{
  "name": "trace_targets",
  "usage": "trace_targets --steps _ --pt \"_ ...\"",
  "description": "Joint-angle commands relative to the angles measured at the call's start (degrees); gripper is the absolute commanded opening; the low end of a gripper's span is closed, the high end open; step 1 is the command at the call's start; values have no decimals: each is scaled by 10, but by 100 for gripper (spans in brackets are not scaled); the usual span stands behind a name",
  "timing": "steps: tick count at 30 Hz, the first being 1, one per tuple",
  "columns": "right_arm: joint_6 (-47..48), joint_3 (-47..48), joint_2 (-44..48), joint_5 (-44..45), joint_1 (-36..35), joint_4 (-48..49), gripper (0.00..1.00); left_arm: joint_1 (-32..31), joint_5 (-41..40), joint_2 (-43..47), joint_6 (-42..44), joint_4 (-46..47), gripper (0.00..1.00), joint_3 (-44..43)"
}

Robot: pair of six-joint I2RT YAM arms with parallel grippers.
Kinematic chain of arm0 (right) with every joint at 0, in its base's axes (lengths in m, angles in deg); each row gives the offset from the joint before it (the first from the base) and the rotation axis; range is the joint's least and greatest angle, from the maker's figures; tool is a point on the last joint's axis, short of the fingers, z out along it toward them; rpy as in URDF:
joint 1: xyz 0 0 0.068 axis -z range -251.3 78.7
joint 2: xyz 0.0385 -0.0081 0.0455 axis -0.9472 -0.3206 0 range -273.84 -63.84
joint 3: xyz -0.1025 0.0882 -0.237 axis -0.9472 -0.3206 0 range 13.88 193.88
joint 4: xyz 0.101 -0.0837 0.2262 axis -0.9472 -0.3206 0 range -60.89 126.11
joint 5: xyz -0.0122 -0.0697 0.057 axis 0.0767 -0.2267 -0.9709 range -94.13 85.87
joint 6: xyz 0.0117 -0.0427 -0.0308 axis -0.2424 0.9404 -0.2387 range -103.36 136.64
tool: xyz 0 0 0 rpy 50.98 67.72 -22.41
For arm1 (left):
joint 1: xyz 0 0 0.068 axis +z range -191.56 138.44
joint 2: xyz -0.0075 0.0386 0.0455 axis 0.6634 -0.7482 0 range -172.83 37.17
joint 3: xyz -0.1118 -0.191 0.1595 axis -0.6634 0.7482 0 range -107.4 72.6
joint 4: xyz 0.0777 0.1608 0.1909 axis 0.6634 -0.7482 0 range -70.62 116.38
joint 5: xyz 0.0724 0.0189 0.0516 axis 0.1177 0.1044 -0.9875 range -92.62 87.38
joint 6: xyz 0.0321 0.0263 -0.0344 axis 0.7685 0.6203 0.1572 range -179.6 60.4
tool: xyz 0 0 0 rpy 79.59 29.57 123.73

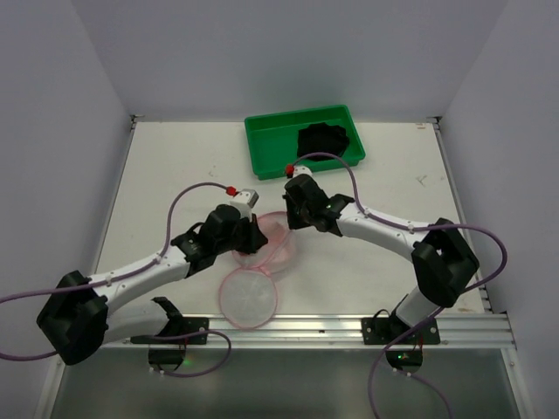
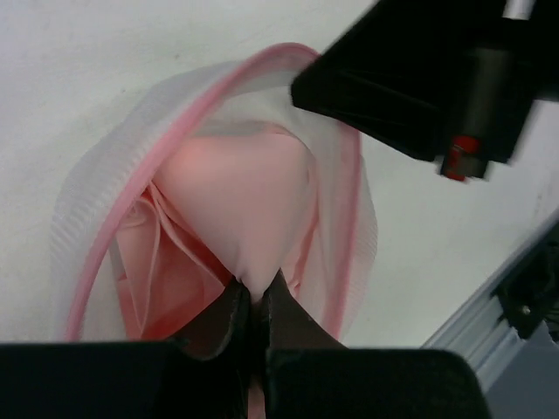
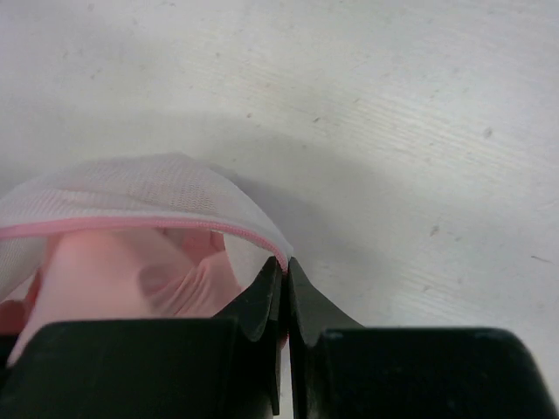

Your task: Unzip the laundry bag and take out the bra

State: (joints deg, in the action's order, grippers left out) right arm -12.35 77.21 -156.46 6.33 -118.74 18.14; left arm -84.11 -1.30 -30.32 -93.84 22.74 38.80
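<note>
The bench carries a green tray at the overhead view's top centre (a dark bundle lies in it). At centre the laundry bag lies hinged open, the pink bra inside. The left tool is pinched tight on the bra's fabric; the right tool clamps the bag's pink rim.

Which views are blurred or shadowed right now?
Top external: sharp, evenly lit. Left wrist: bra fairly clear, right arm at top right blurred. Right wrist: table grain sharp, laundry bag and right tool up close soft, broad shadow beside the bag.
</note>
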Motion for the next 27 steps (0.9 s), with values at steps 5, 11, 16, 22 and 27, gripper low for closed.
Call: trace_targets --steps 5,11,16,22,27 --pt "61 33 -19 -20 16 -17 0 -5 159 130 102 127 0 28" --pt "40 -24 14 -33 16 -6 0 -1 15 190 45 220 0 66" --pt "26 -72 68 -42 7 0 0 4 -165 177 -29 234 0 62" --pt "19 -96 110 -35 -20 5 0 28 -231 146 -131 262 0 44" --pt "10 -107 93 -30 -20 6 0 69 -198 149 -207 332 0 22"
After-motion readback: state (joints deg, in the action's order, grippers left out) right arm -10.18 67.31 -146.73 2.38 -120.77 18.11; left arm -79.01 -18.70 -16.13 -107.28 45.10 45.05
